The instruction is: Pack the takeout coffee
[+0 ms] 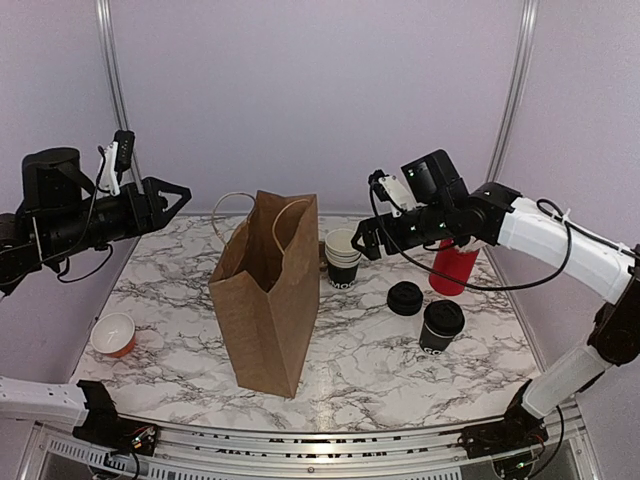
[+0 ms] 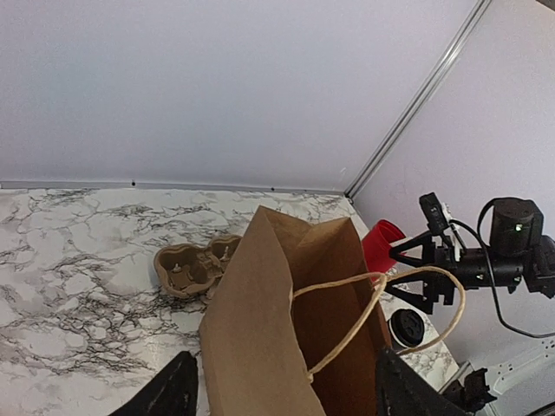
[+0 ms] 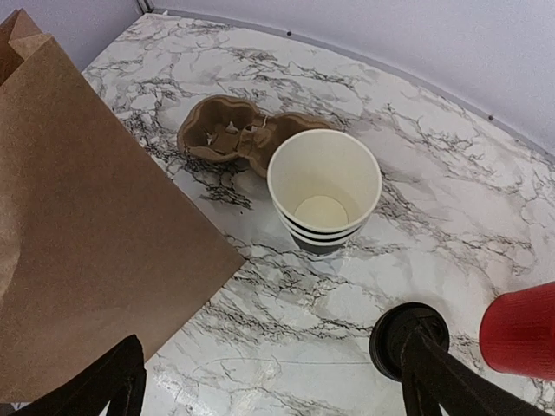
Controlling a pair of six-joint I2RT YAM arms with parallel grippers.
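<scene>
The takeout coffee (image 1: 441, 324), a small black cup with a black lid, stands at the right front of the marble table (image 1: 380, 370). A brown paper bag (image 1: 266, 290) stands open in the middle. My left gripper (image 1: 172, 203) is open and empty, raised to the left of the bag; in its wrist view (image 2: 286, 400) it looks down into the bag's mouth (image 2: 334, 321). My right gripper (image 1: 367, 243) is open and empty, hovering near the nested lidless cups (image 1: 343, 257). The coffee is out of the right wrist view, where the gripper (image 3: 269, 390) is over bare marble.
A loose black lid (image 1: 405, 298) lies between the cup stack and the coffee, also in the right wrist view (image 3: 408, 338). A tall red cup (image 1: 455, 266) stands behind. A cardboard cup carrier (image 3: 232, 137) lies behind the bag. A small red-and-white cup (image 1: 113, 334) sits front left.
</scene>
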